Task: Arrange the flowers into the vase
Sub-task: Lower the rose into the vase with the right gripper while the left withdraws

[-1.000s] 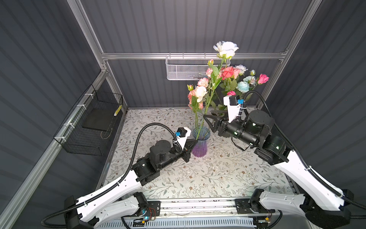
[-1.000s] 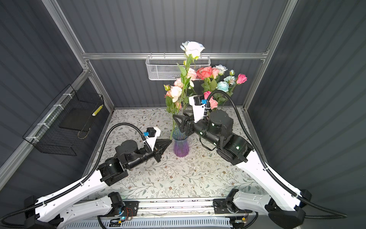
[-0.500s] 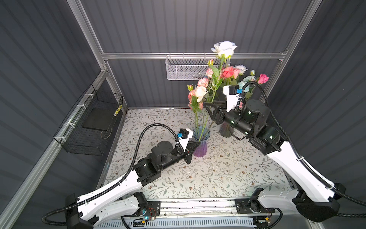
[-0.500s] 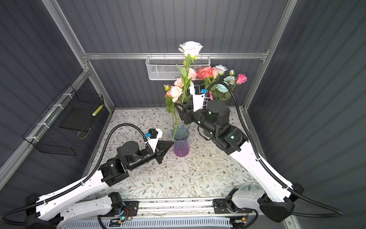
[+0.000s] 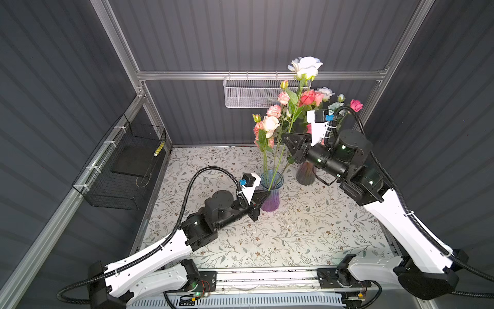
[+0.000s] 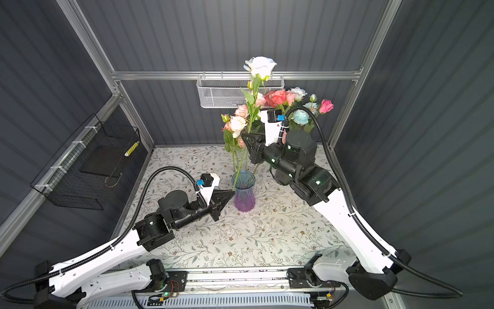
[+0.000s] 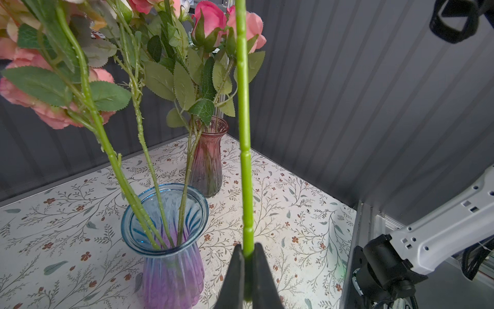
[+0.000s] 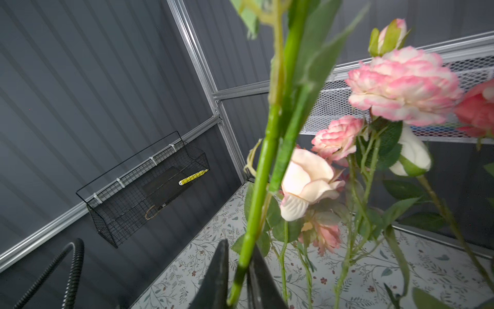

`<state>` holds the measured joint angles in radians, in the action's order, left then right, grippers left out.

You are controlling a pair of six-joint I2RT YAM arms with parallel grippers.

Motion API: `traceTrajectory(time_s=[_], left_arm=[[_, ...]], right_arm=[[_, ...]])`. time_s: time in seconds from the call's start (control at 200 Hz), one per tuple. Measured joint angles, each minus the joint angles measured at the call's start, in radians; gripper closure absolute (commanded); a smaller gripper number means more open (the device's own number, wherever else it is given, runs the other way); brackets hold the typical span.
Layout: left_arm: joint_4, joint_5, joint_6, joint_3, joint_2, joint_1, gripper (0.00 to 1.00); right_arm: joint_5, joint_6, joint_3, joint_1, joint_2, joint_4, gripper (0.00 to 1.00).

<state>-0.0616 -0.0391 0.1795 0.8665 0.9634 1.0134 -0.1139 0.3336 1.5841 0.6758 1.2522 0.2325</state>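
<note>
Visitor: Jaws of your left gripper (image 7: 247, 247), what are they doing?
Robot: They are pinching the green stem (image 7: 244, 133) of the white rose (image 5: 306, 65), near its lower end. I am holding this end just beside the rim of the blue vase (image 7: 171, 278), outside of it.
Visitor: And your right gripper (image 8: 238, 256)?
Robot: It is closing around the same stem higher up; my two fingers (image 8: 216, 281) there are not yet pressing on it from both sides. The bloom is reaching higher than all other blooms.
Visitor: Where are the other flowers standing?
Robot: Some pink flowers (image 5: 270, 124) are standing in the blue vase. The remaining blooms (image 5: 308, 96) are standing in a dark reddish vase (image 5: 306, 174) near the back right corner, partly hidden under my right arm.
</note>
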Motion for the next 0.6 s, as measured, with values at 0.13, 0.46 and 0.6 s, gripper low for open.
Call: traceTrajectory(time_s=[0.13, 0.46, 0.6], left_arm=[[-0.001, -0.007, 0.0, 0.0, 0.014, 0.0, 1.0], [0.017, -0.03, -0.001, 0.0, 0.021, 0.001, 0.28], [0.063, -0.101, -0.006, -0.006, -0.041, 0.001, 0.13]], right_arm=[[-0.021, 0.007, 0.0, 0.001, 0.0, 0.003, 0.95], [-0.022, -0.001, 0.0, -0.001, 0.0, 0.006, 0.97], [0.01, -0.019, -0.001, -0.001, 0.0, 0.0, 0.97]])
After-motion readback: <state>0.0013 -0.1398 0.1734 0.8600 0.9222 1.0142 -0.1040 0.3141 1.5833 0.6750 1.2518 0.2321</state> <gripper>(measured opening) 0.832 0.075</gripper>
